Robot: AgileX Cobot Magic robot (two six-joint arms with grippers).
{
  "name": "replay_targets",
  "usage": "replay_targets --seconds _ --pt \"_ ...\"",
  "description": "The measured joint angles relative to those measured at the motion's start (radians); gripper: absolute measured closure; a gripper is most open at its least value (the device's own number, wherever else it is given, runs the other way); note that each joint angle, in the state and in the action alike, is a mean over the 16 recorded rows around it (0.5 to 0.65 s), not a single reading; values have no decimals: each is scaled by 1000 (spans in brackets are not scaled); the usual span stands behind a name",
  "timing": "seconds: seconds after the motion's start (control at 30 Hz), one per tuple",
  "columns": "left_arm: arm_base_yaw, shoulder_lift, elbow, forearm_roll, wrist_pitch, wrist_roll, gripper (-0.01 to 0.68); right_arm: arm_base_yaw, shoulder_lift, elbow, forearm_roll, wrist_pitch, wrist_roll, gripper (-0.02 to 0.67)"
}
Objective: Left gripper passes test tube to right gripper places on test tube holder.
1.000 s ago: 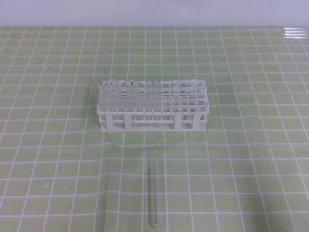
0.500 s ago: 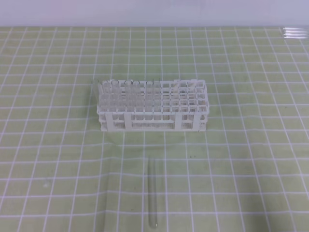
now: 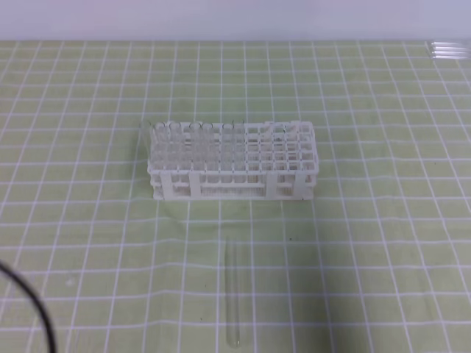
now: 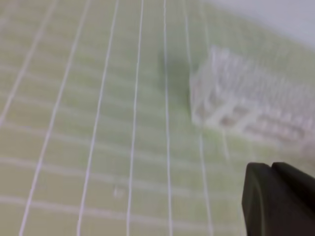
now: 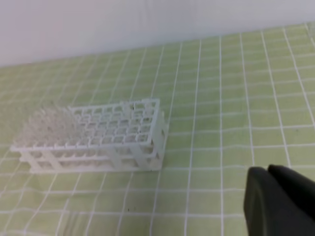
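At the lower left edge of the high view a black cable (image 3: 33,309) curves over the green gridded table (image 3: 383,243). Centred on it stands the white test tube holder (image 3: 232,159), clear tubes filling its left half. Just in front, apart from it, the test tube (image 3: 234,294) lies flat, untouched. Both wrist views show the left tool (image 4: 278,201) and right tool (image 5: 278,201) with fingers together, holding nothing.

green white-gridded mat (image 3: 383,220) below a pale wall (image 3: 235,18)
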Motion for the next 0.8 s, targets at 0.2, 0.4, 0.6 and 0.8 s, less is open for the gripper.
replay_targets --seconds 0.2,0.4,0.6,0.8 --pt "0 205 -101 -70 157 120 675 0 195 -127 -22 139 -24 665" --pt "0 351 -137 -175 213 246 675 0 340 -171 45 208 -90 665" --pt "-17 467 -150 -264 185 322 675 14 422 -180 119 228 -156 665" --pt "-110 604 -198 -267 108 330 675 52 457 -180 154 212 -185 665"
